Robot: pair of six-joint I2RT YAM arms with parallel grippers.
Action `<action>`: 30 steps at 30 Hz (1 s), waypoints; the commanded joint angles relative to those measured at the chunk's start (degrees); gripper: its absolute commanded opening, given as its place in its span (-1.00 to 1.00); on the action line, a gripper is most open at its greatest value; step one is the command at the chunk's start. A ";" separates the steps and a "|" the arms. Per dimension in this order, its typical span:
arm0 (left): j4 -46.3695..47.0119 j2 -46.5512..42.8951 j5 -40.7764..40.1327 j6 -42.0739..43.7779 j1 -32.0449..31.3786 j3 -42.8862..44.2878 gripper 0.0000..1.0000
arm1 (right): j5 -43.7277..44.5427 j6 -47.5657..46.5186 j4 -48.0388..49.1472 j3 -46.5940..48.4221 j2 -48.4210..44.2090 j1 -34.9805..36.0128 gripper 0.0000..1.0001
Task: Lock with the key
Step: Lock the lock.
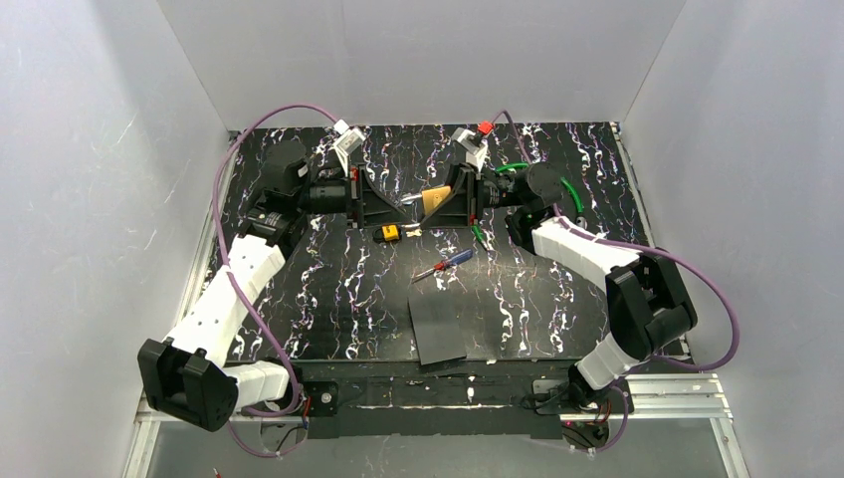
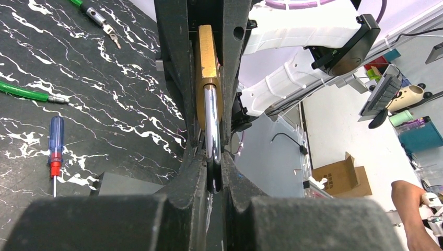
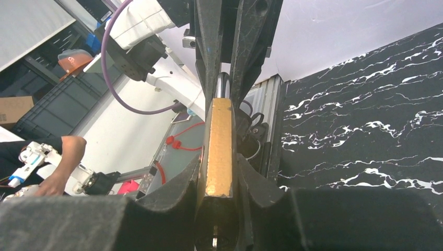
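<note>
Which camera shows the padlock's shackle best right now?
Left wrist: the shackle runs close and bright down the middle, clamped in the left gripper. Right wrist shows mostly the brass body; the top view shows the padlock tiny.

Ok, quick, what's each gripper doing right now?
Left gripper: closed on the padlock, at its silver shackle.
Right gripper: closed on the padlock's brass body.
</note>
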 commanded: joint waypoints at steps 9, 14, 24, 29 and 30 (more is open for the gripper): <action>2.20 4.64 -6.49 -0.41 -7.14 -0.86 -1.00 | 4.49 -1.25 4.77 4.50 2.63 8.72 -0.97; 2.78 5.29 -7.18 -0.67 -7.94 -1.30 -1.00 | 4.55 -1.40 4.53 5.08 3.28 9.58 -0.97; 6.58 6.18 -6.56 -3.39 -8.13 -2.34 -1.00 | 4.43 -1.01 5.33 6.19 4.48 11.56 -0.97; 8.20 6.49 -6.43 -4.45 -8.13 -2.57 -1.00 | 4.95 -0.04 6.49 6.41 4.86 11.98 -0.97; 8.57 6.60 -6.38 -4.68 -8.13 -2.65 -1.00 | 5.09 0.11 6.69 6.41 4.97 12.15 -0.97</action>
